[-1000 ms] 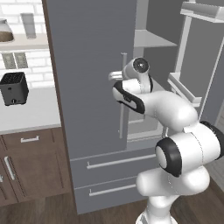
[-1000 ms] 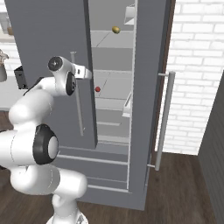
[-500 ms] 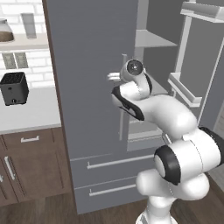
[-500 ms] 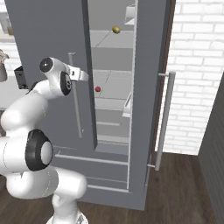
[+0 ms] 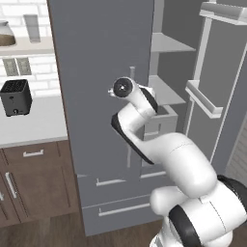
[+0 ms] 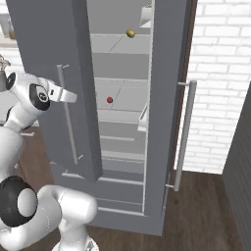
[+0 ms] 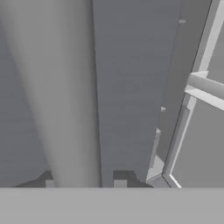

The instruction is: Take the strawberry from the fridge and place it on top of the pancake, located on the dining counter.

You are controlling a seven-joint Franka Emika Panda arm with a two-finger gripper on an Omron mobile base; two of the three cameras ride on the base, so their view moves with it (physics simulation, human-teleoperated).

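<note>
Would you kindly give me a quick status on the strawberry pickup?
Tool open, straddling left door handle. Strawberry on middle fridge shelf, untouched. Left door stands between arm and shelf.

From behind the arm's left, one camera looks forward and down at the fridge (image 5: 111, 72) front, the toaster (image 5: 15, 98) off to its side. Its twin, behind on the right, looks into the same fridge's open shelves. The hand camera sits very near the door handle (image 7: 65, 100).
</note>
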